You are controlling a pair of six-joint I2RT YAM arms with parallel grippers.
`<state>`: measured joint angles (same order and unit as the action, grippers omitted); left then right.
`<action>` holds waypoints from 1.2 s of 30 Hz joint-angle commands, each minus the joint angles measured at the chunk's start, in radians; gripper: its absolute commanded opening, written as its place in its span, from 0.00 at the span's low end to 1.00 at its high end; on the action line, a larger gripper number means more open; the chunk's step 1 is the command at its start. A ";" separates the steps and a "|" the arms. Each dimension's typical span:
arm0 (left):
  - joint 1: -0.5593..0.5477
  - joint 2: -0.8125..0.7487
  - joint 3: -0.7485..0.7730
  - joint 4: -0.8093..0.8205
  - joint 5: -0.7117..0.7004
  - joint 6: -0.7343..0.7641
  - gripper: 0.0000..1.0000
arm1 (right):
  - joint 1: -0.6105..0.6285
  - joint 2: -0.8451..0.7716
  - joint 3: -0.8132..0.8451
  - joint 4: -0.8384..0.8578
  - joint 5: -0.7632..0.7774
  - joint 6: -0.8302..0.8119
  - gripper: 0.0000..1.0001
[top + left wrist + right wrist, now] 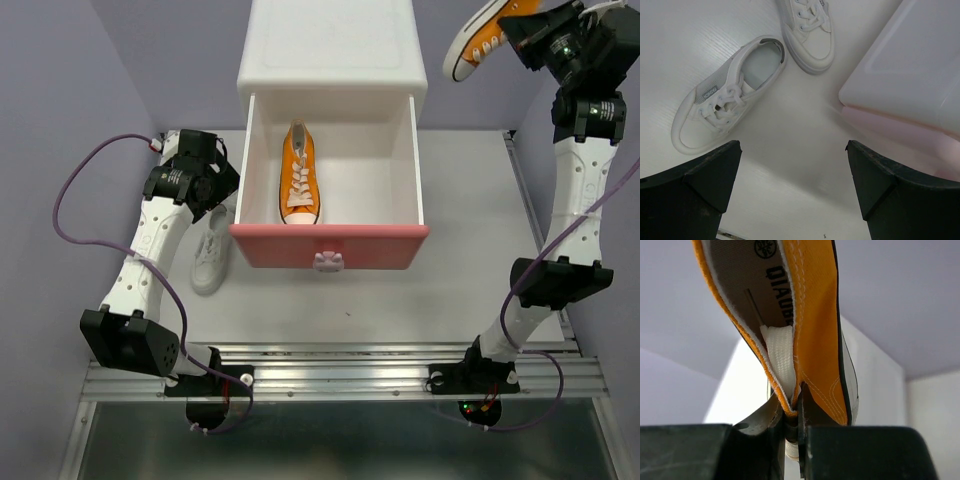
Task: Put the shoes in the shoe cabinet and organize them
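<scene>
Hanging high at far right, the orange shoe [478, 42] is clamped in the right fingers [860, 452], toe aimed left toward the open drawer [370, 170], free beside its mate [298, 178]; left fingers [700, 185] spread over white shoes [727, 100].

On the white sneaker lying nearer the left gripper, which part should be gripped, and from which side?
Grip the white sneaker by its collar wall at the heel mouth, coming down from above, one jaw inside, one outside. It sits on its sole, mouth facing up, and the wall is thin; the open left gripper hangs overhead.
</scene>
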<state>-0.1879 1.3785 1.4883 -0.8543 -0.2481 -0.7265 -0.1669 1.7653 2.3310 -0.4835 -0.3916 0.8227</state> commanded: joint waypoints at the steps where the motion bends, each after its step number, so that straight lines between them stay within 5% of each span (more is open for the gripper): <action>1: 0.004 -0.016 0.033 -0.014 -0.036 0.030 0.99 | 0.035 0.037 0.166 0.413 -0.196 0.297 0.01; 6: 0.004 -0.006 0.033 0.001 -0.014 0.059 0.99 | 0.218 0.088 0.176 0.653 -0.155 0.435 0.01; 12: 0.005 0.005 0.036 0.012 -0.007 0.090 0.99 | 0.423 0.163 0.255 0.694 -0.173 0.441 0.01; 19: 0.004 0.021 0.049 0.021 0.007 0.117 0.99 | 0.520 0.074 0.166 0.516 -0.326 0.320 0.01; 22: 0.005 0.014 0.032 0.031 0.015 0.128 0.99 | 0.576 0.063 0.186 0.280 -0.375 0.247 0.01; 36: 0.005 -0.016 -0.033 0.046 0.023 0.153 0.99 | 0.742 -0.010 0.087 -0.202 -0.346 -0.089 0.01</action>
<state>-0.1879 1.4040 1.4746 -0.8242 -0.2188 -0.5983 0.5640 1.8252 2.4042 -0.6254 -0.7403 0.8482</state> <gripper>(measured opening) 0.985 0.115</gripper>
